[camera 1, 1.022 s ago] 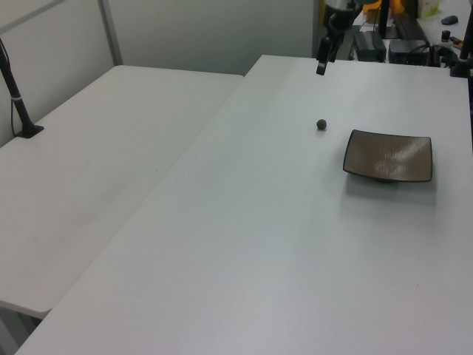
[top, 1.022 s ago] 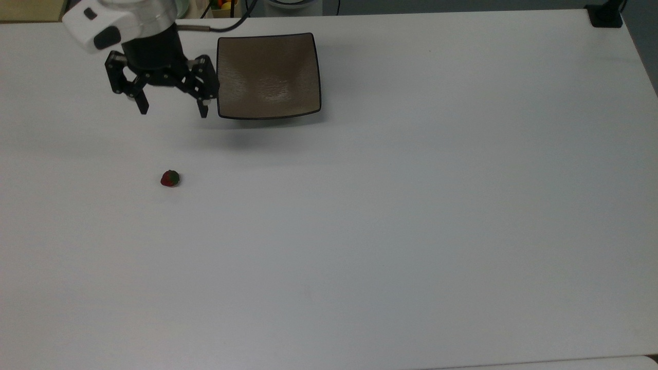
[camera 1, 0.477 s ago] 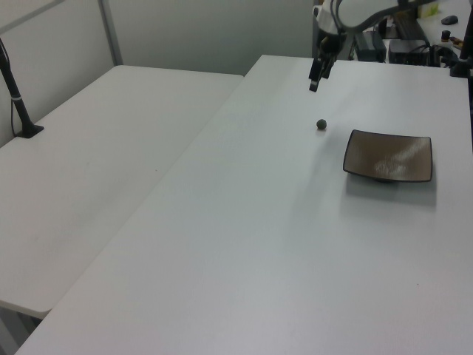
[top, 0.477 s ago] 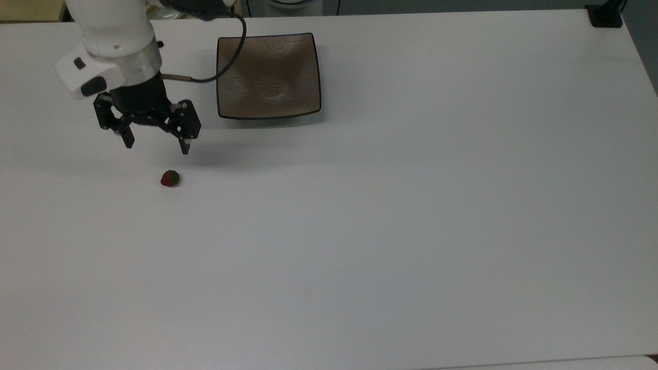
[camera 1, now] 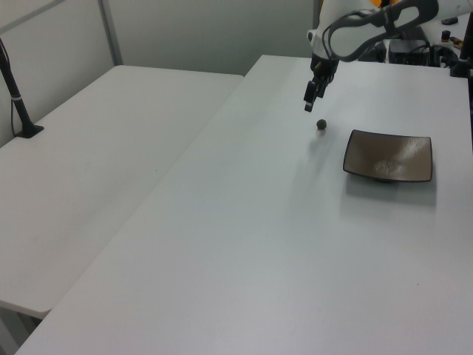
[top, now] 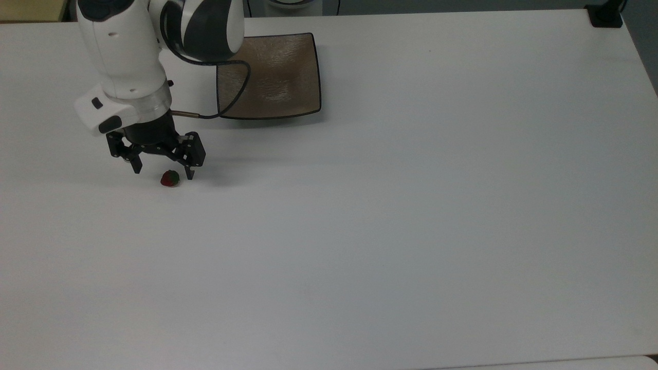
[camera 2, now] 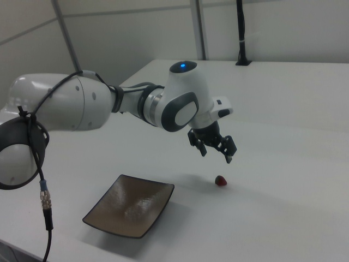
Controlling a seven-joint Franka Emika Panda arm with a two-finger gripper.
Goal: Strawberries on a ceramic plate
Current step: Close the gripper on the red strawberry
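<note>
A tiny red strawberry (top: 170,178) with a green cap lies on the white table, left of centre in the top view. My gripper (top: 163,173) is open, its fingers above the berry, and holds nothing. In the right view the gripper (camera 2: 217,156) hangs a short way above the strawberry (camera 2: 220,180). The square tan-brown ceramic plate (top: 288,72) sits toward the table's far edge, its left corner covered by the arm. The left view shows the gripper (camera 1: 309,103) just above the strawberry (camera 1: 321,124), with the plate (camera 1: 388,157) to the left view's right.
A black post base (top: 605,15) stands at the table's top-right corner in the top view. A second white table (camera 1: 89,163) with a black post (camera 1: 15,89) adjoins on the left view's left. A cable (camera 2: 43,202) hangs from the arm near the plate.
The gripper has travelled from beside the plate toward the top view's bottom and come down, so its open fingers now hang above the strawberry. Strawberry and plate have not moved.
</note>
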